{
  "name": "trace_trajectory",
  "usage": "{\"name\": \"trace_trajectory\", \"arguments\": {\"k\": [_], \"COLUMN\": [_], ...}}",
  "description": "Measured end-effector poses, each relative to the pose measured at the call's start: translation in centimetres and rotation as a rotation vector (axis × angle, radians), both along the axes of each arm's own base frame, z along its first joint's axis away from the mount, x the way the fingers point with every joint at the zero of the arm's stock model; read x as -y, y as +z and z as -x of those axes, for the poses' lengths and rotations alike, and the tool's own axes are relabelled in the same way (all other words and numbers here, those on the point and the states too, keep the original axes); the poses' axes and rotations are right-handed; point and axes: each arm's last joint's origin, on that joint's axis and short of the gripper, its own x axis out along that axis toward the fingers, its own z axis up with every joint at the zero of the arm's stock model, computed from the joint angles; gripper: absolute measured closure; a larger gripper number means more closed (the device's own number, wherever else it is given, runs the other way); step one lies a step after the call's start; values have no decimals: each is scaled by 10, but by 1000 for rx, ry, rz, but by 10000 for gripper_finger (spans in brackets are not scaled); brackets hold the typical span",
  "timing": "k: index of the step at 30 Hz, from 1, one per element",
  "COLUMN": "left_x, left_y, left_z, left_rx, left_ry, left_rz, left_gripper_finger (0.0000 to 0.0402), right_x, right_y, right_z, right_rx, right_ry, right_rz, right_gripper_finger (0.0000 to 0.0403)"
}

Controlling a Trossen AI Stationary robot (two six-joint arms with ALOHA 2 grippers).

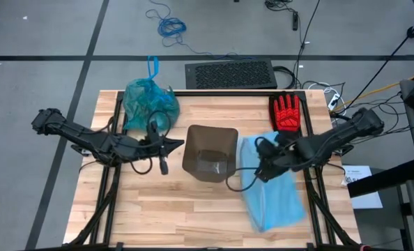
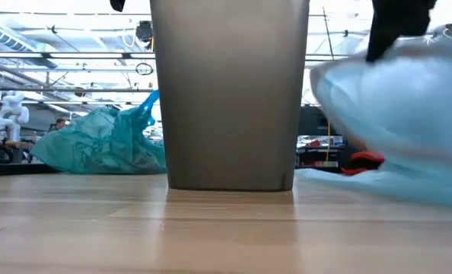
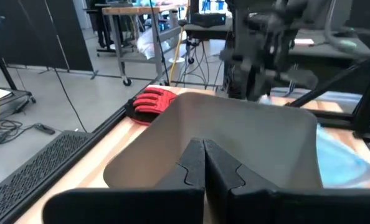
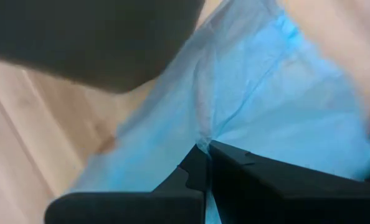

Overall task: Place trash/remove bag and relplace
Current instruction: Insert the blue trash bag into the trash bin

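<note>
The grey-brown bin (image 1: 210, 152) stands upright mid-table with no liner in it. The teal-green bag (image 1: 150, 103), knotted at the top, rests on its bulging underside at the table's far left (image 2: 104, 144). No loose trash shows. My left gripper (image 1: 181, 144) is shut and hovers at the bin's left rim (image 3: 235, 137). My right gripper (image 1: 258, 173), right of the bin, is shut on the paler sky-blue bag (image 1: 273, 192). My right gripper pinches a gathered fold of the sky-blue bag (image 4: 200, 140) near the side facing the bin, between its two fingers, slanting in from the table's right. That part is raised off the table (image 2: 393, 99). The bag's near part (image 1: 273, 213) billows up off the wood.
A red glove (image 1: 286, 111) lies at the table's far right, behind my right arm. A black mat (image 1: 229, 74) sits on the floor beyond the far edge. Bare wood shows along the near edge and at the near left.
</note>
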Motion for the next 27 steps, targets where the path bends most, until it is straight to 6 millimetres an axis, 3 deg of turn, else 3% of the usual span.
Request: {"name": "trace_trajectory", "arguments": {"k": [5,10,14,18,23,27], "left_x": [0,0,0,1,1,1], "left_y": [-1,-3,-3,-4,-6,-6], "left_z": [-1,-1,-1,-1,-3,-2], "left_rx": [-2,-8,-5,-8,-21,-25], "left_ry": [4,8,11,11,9,7], "left_rz": [25,49,69,67,63,63], "left_gripper_finger": [402,402,402,402,402,402], "right_x": [-5,-3,-3,-3,-7,-12], "right_y": [-52,-80,-90,-96,-109,-126], "right_z": [-7,-1,4,5,-5,-15], "right_rx": [34,4,-18,-2,6,-20], "right_ry": [32,16,-15,-42,-62,-66], "right_rz": [-167,-210,-218,-236,-241,-229], "right_gripper_finger": [403,384,325,241,144,98]}}
